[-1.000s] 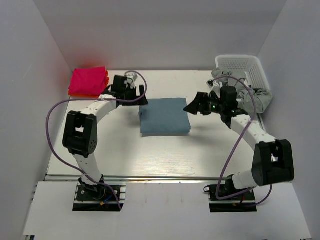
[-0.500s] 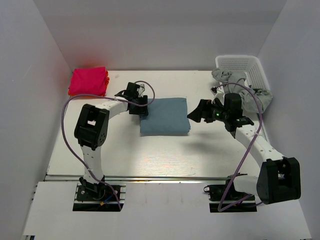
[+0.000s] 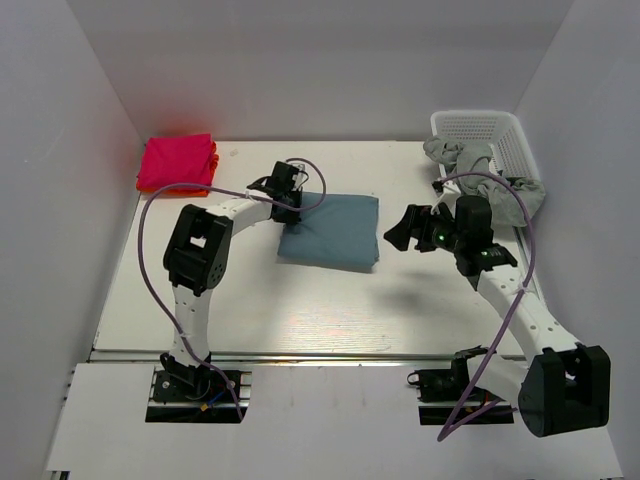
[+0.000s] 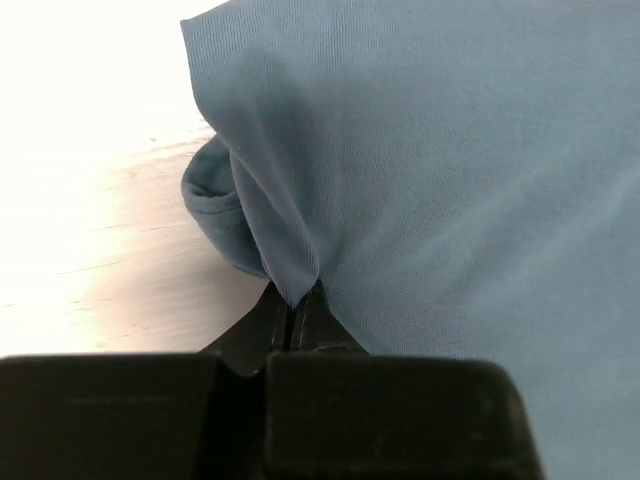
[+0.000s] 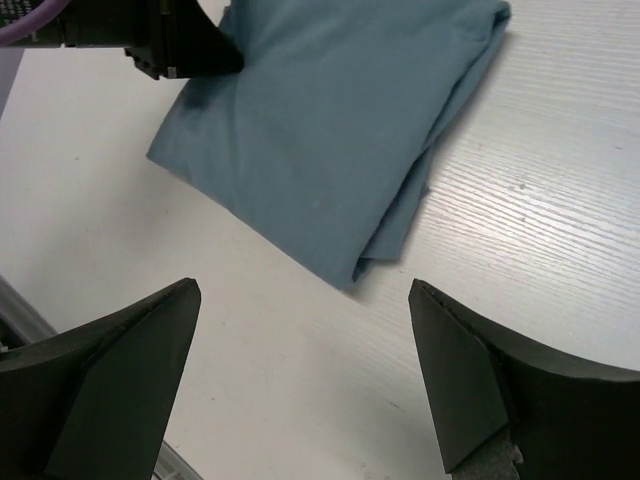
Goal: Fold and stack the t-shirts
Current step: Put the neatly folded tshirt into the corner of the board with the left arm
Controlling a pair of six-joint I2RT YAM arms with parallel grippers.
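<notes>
A folded teal-blue t-shirt [image 3: 335, 232] lies mid-table, slightly askew. My left gripper [image 3: 290, 206] is at its left edge, shut on a pinched ridge of the teal cloth [image 4: 280, 240], which rises to the closed fingertips [image 4: 293, 305]. My right gripper [image 3: 401, 229] hovers just right of the shirt, wide open and holding nothing. In the right wrist view its gap [image 5: 302, 288] sits above the shirt's near corner [image 5: 320, 130], with the left gripper [image 5: 190, 50] at the top. A folded pink t-shirt [image 3: 177, 163] rests at the back left. Grey t-shirts [image 3: 462, 158] spill from the basket.
A white lattice basket [image 3: 480, 125] stands at the back right corner, with grey cloth [image 3: 522, 193] draped over its near rim. White walls close in the table on three sides. The purple cables loop beside both arms.
My left gripper moved right onto the teal shirt's left edge and closed on it. The shirt has shifted and tilted a little. The right gripper drew back to the right, still open.
</notes>
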